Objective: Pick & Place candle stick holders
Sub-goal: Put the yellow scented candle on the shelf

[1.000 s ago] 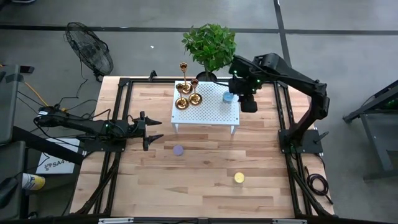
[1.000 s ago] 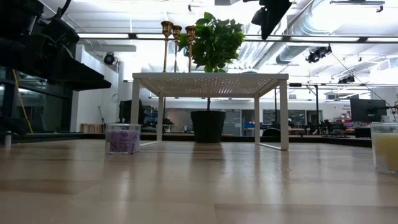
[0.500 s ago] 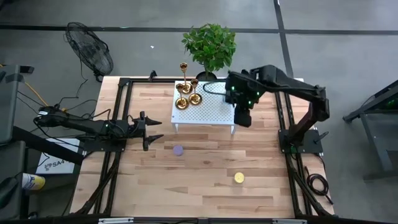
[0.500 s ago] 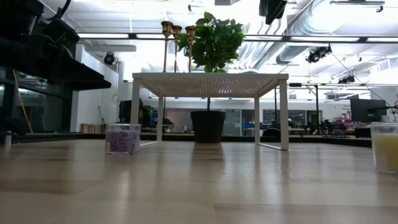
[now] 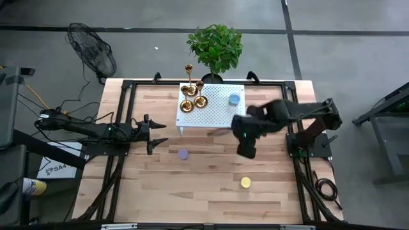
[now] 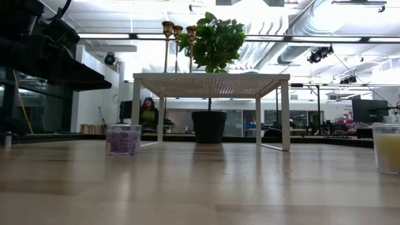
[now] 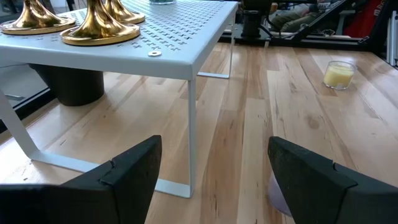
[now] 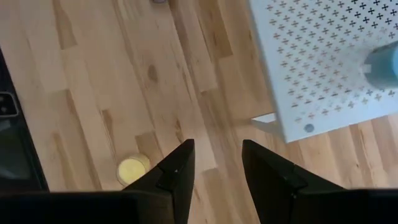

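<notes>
Well apart: candle stick holders [image 5: 192, 96] from right pincer [image 5: 246, 151].

You get even, bright overhead light on the counter [image 5: 211, 185] from above, with only soft shadows. At counter height, the ceiling lights [image 6: 250, 12] blow out to white glare, and the near wood is soft and out of focus. The right arm [image 5: 281, 115] smears with motion blur. In your left wrist view the candle stick holders [image 7: 93, 28] throw sharp glints.
</notes>
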